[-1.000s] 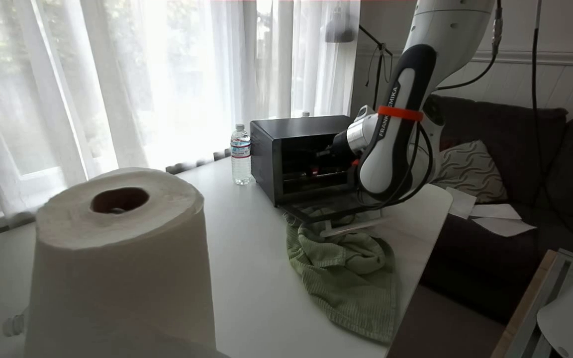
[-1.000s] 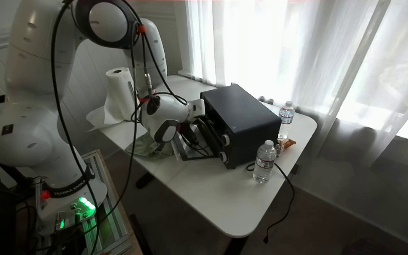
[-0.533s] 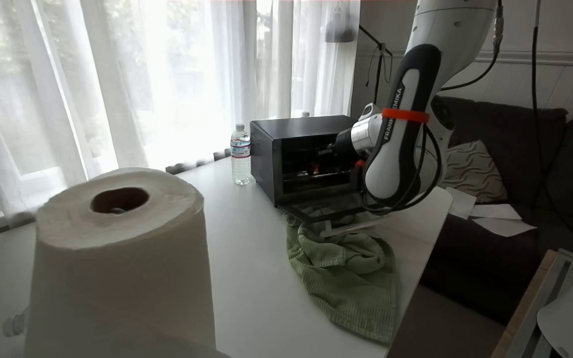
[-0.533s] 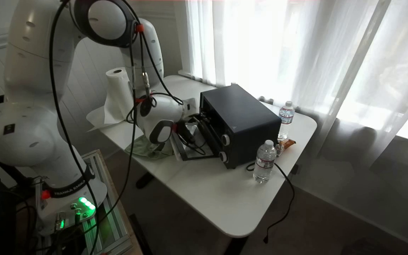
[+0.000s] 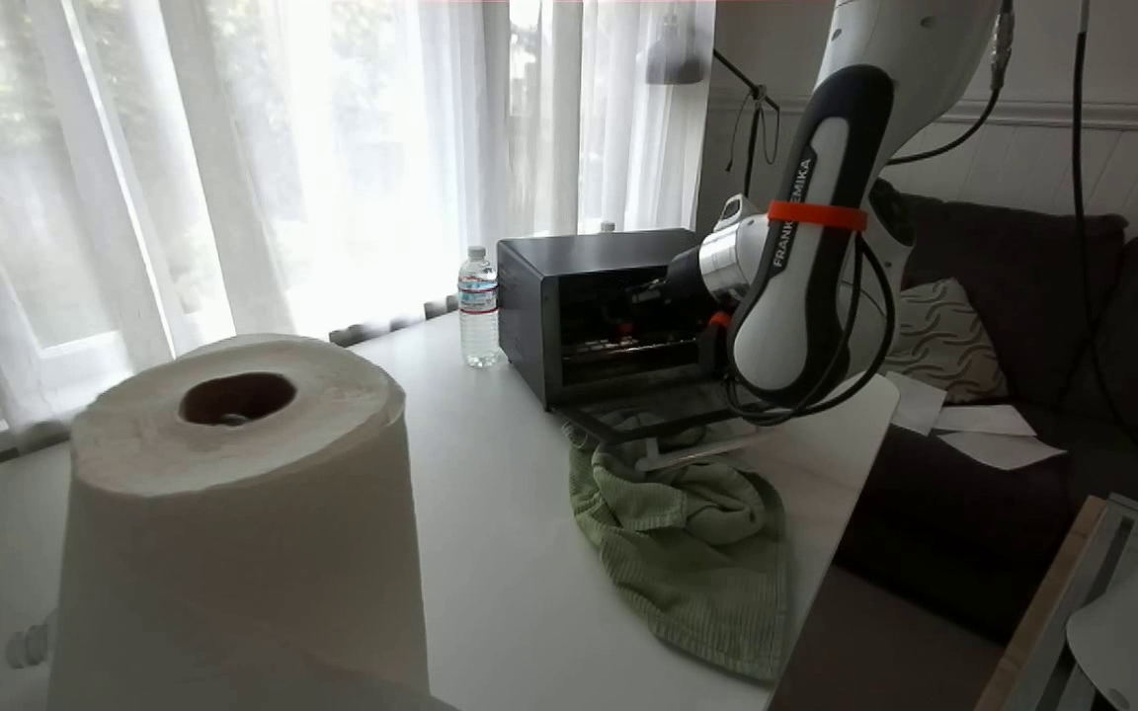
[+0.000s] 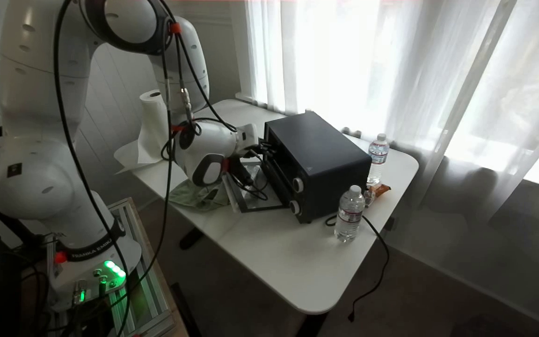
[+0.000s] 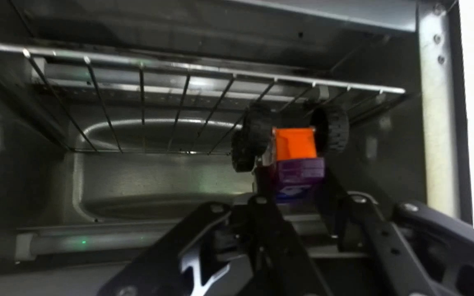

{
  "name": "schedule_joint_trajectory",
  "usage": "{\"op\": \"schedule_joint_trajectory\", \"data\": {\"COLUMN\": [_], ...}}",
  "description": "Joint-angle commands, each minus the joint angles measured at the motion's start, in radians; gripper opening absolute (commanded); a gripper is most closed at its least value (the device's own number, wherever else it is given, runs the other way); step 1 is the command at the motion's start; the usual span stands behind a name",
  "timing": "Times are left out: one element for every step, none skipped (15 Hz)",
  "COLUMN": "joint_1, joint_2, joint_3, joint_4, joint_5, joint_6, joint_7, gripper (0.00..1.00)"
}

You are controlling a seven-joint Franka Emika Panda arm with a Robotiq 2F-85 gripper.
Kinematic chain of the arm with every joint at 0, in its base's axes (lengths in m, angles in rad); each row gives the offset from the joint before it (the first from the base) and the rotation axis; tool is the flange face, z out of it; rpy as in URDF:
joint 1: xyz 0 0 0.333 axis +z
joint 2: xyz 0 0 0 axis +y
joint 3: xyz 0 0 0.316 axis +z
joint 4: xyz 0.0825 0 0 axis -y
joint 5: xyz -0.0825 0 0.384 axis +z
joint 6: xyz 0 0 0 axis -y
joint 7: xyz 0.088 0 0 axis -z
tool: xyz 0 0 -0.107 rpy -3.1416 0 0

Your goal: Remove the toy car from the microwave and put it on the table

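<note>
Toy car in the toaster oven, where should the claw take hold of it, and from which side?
I'd grip the toy car by its purple section, pinched across both flanks, coming in through the open front of the toaster oven. In the wrist view that section looks narrow and boxy, while the wheels stick out wider and might turn. The claw appears closed on it there.

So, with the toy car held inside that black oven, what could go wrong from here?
The black wheels of the toy car look close to the wire rack in the wrist view and might catch on it. The gripper seems to hold only the purple end, so the car could twist or slip. The bunched green towel lies by the open door; a car set on it might tip.
</note>
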State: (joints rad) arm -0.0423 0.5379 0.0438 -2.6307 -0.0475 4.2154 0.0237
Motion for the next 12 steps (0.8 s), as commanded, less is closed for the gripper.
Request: {"op": "schedule_joint_trajectory", "data": {"joint_1": [0.034, 0.039, 0.042, 0.043, 0.047, 0.051, 0.055, 0.061, 0.066, 0.073, 0.08, 0.088], "joint_2": [-0.021, -0.017, -0.017, -0.021, 0.023, 0.024, 0.028, 0.034, 0.036, 0.032, 0.031, 0.028], "joint_3": [-0.018, -0.02, -0.02, -0.018, -0.018, -0.017, -0.016, -0.015, -0.013, -0.012, -0.01, -0.007], "joint_4": [-0.108, -0.129, -0.146, -0.166, -0.114, -0.121, -0.121, -0.12, -0.119, -0.119, -0.119, -0.119], "joint_5": [0.051, 0.055, 0.059, 0.058, 0.059, 0.058, 0.058, 0.06, 0.058, 0.062, 0.062, 0.063], "joint_6": [0.005, 0.017, 0.026, 0.028, 0.015, 0.017, 0.02, 0.031, 0.034, 0.03, 0.029, 0.029], "joint_7": [-0.024, -0.03, -0.032, -0.032, -0.035, -0.037, -0.041, -0.046, -0.05, -0.055, -0.06, -0.064], "gripper": [0.08, 0.08, 0.08, 0.08, 0.08, 0.08, 0.08, 0.08, 0.08, 0.08, 0.08, 0.08]}}
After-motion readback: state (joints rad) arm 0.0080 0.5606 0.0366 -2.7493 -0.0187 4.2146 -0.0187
